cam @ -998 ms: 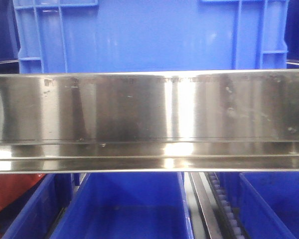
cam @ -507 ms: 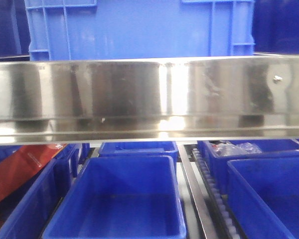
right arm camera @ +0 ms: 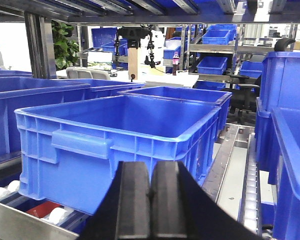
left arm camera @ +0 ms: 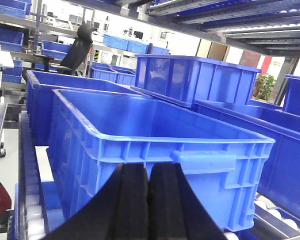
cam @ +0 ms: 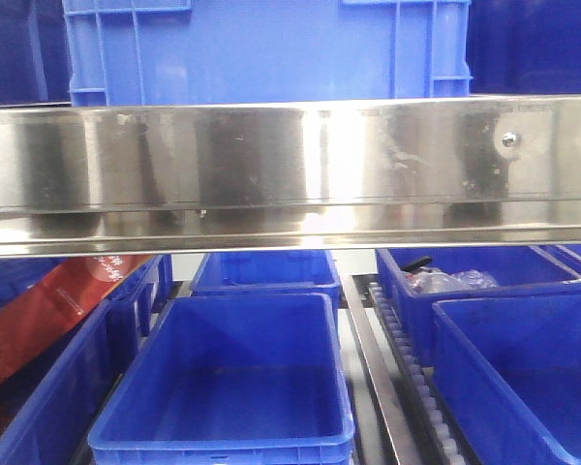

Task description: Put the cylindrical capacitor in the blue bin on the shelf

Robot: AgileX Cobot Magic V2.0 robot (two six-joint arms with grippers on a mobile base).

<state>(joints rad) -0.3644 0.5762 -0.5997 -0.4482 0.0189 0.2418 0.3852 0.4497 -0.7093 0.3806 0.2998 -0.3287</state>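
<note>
Frankly, the first worry is that no cylindrical capacitor shows in any view: the left hand (left arm camera: pixel 148 200) has its black pads pressed flat together with nothing between them, and the right hand (right arm camera: pixel 151 205) is shut and bare in the same way. If the part was meant to be carried, it is not here, and any drop into a bin would be an empty gesture. Both hands sit low, just short of the near wall of a deep blue plastic bin (left arm camera: pixel 160 150), so a forward push could knock a wall or catch the rollers beneath. From the front, the broad shiny steel rail of the shelf (cam: pixel 290 174) hides much of the reach. Compared with a second ago, that rail sits higher in the picture, and the empty blue bin (cam: pixel 232 387) below it now shows almost whole.
</note>
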